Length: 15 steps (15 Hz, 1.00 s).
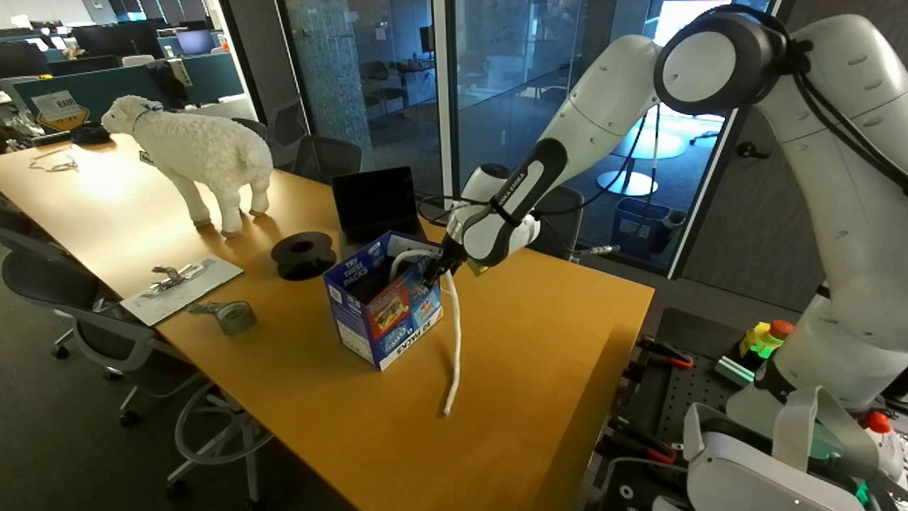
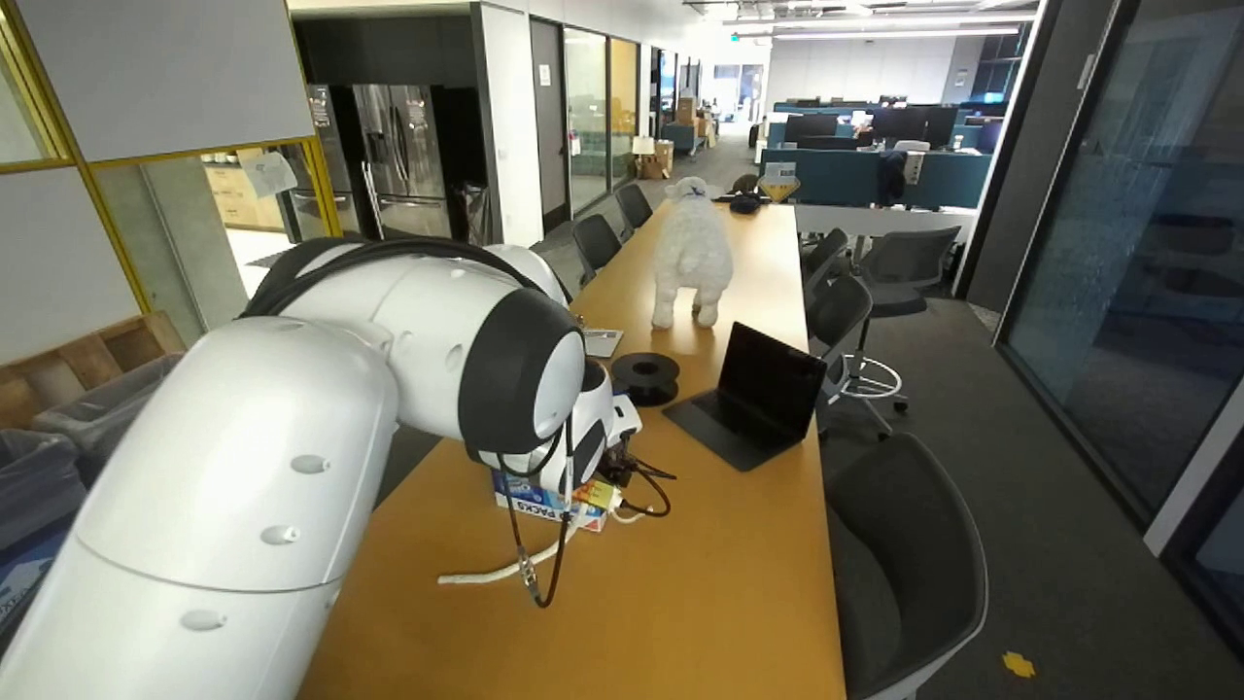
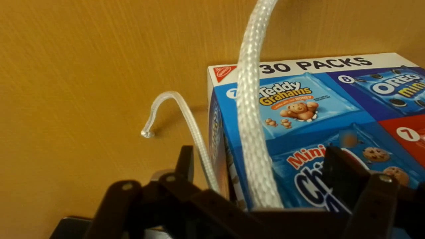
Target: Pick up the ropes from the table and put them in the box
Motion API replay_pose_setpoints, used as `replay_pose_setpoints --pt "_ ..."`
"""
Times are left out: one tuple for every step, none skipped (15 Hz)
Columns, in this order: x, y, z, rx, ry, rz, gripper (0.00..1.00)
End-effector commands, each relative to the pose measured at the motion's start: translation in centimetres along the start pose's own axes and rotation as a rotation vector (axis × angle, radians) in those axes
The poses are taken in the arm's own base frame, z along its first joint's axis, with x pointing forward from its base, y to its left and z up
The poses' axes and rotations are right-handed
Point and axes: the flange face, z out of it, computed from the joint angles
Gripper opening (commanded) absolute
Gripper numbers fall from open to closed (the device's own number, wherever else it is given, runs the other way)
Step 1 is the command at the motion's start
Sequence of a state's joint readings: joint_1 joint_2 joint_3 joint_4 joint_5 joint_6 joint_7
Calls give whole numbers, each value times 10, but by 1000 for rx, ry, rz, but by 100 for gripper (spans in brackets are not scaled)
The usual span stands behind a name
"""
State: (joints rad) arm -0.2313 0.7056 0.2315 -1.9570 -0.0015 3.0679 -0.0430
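The blue box [image 1: 409, 312] stands upright with its top open on the tan table [image 1: 539, 369]. A thick white rope [image 1: 456, 333] arches out of the box, over its rim, and hangs down to the table; this shows also in an exterior view [image 2: 486, 577] and in the wrist view [image 3: 249, 109]. A thinner white rope [image 3: 191, 119] hangs beside the box, its end on the table. My gripper [image 3: 259, 149] is open at the box's rim, fingers apart, with the thick rope and the box wall [image 3: 298, 129] between them. The inside of the box is mostly hidden.
A black laptop [image 2: 768, 399] and a black spool [image 1: 303, 255] stand close to the box. A tape roll [image 1: 235, 317], a clipboard [image 1: 184, 287] and a white toy sheep [image 1: 206, 152] are farther along the table. Chairs [image 2: 909, 574] line the sides.
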Motion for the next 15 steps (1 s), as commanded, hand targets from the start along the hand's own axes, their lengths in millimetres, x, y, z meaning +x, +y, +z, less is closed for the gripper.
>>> replay_pose_setpoints --pt "0 7 -7 42 27 -20 100" --pt "0 10 -8 47 27 -24 100" --pt "-1 12 -8 52 26 -29 100" --pt "-2 13 -8 56 23 -32 100" --pt "-3 15 -8 60 22 -35 100" --pt "-4 15 -8 64 20 -36 100" --pt "-6 16 -8 66 19 -37 100" --pt "-6 17 -7 68 17 -37 100" --pt "-7 17 -8 68 14 -34 100" --pt "-8 17 -7 70 11 -37 100" --pt "-9 17 -7 71 8 -38 100" --pt "-10 17 -7 71 7 -39 100" --pt "-11 17 -6 71 8 -38 75" --pt "-12 17 -6 70 10 -39 73" --pt "-12 17 -6 70 10 -41 66"
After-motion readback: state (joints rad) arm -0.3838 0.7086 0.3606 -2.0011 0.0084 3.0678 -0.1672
